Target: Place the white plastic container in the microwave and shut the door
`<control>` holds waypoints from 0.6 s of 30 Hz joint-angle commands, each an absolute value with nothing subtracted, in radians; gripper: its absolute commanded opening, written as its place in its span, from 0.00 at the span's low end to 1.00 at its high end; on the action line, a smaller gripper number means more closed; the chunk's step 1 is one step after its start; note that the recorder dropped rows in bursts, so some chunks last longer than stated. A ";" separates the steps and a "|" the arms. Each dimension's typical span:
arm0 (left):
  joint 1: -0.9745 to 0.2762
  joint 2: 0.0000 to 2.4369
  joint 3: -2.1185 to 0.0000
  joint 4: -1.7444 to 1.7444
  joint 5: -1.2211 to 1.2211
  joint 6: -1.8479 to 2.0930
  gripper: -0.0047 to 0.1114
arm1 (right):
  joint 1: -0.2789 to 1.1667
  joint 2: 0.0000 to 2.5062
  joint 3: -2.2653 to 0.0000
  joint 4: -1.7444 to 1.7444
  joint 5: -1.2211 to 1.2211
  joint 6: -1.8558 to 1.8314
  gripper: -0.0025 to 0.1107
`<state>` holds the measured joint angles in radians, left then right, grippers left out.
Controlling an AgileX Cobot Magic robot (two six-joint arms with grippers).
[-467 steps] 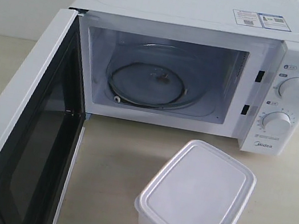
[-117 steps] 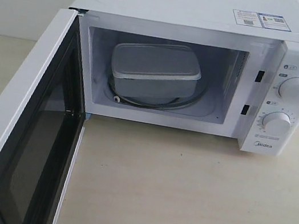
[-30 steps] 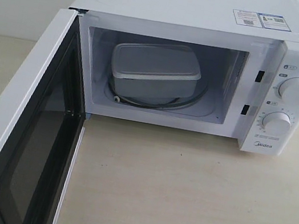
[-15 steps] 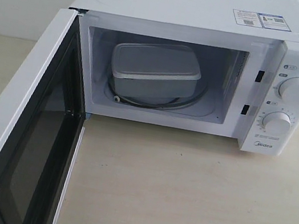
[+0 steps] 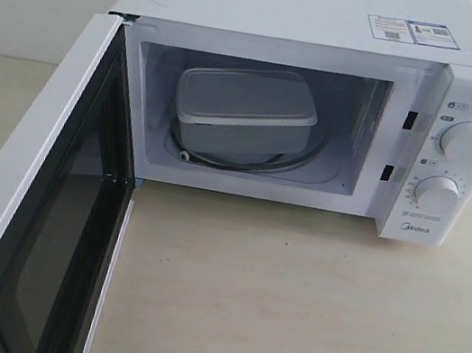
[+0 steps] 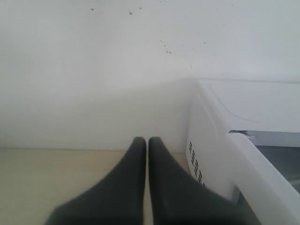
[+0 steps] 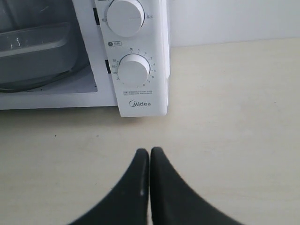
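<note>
The white plastic container (image 5: 244,109) rests on the glass turntable inside the microwave (image 5: 320,13), lid on. The door (image 5: 27,222) hangs wide open at the left, its dark window facing right. Neither gripper shows in the exterior view. In the left wrist view my left gripper (image 6: 147,140) is shut and empty, beside the microwave's vented side wall (image 6: 199,140) and behind the open door's edge (image 6: 262,173). In the right wrist view my right gripper (image 7: 149,151) is shut and empty above the table, in front of the dial panel (image 7: 133,70); the container (image 7: 33,51) shows inside the cavity.
Beige tabletop (image 5: 304,307) stretches in front of the microwave. Two round dials (image 5: 464,141) sit on the right panel. A white wall (image 6: 93,70) stands behind the table.
</note>
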<state>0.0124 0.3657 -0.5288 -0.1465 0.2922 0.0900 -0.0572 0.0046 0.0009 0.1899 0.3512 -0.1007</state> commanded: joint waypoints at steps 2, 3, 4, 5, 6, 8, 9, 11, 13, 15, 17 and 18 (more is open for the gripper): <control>0.015 0.370 -0.535 -0.205 0.306 0.088 0.08 | -0.060 0.000 0.000 0.187 0.347 -0.105 0.02; 0.015 0.370 -0.535 -0.205 0.325 0.100 0.08 | -0.060 0.000 0.000 0.187 0.347 -0.105 0.02; 0.015 0.370 -0.535 -0.205 0.348 0.113 0.08 | -0.060 0.000 0.000 0.187 0.347 -0.105 0.02; 0.015 0.372 -0.535 -0.205 0.363 0.113 0.08 | -0.060 0.000 0.000 0.187 0.347 -0.105 0.02; 0.015 0.379 -0.538 -0.205 0.383 0.113 0.08 | -0.060 0.000 0.000 0.187 0.347 -0.105 0.02; 0.015 0.401 -0.548 -0.205 0.438 0.113 0.08 | -0.060 0.000 0.000 0.187 0.347 -0.105 0.02; 0.015 0.420 -0.560 -0.205 0.476 0.113 0.08 | -0.060 0.000 0.000 0.187 0.347 -0.105 0.02; 0.015 0.461 -0.582 -0.207 0.545 0.113 0.08 | -0.060 0.000 0.000 0.187 0.347 -0.105 0.02; 0.015 0.516 -0.621 -0.226 0.632 0.113 0.08 | -0.060 0.000 0.000 0.187 0.347 -0.105 0.02; 0.015 0.574 -0.662 -0.260 0.693 0.131 0.08 | -0.060 0.000 0.000 0.187 0.347 -0.105 0.02; 0.015 0.631 -0.699 -0.319 0.748 0.188 0.08 | -0.060 0.000 0.000 0.187 0.347 -0.105 0.02; 0.015 0.662 -0.713 -0.354 0.777 0.223 0.08 | -0.060 0.000 0.000 0.187 0.347 -0.105 0.02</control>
<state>0.0124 0.5905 -0.6709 -0.2726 0.7001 0.1539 -0.0572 0.0046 0.0009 0.1899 0.3528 -0.1007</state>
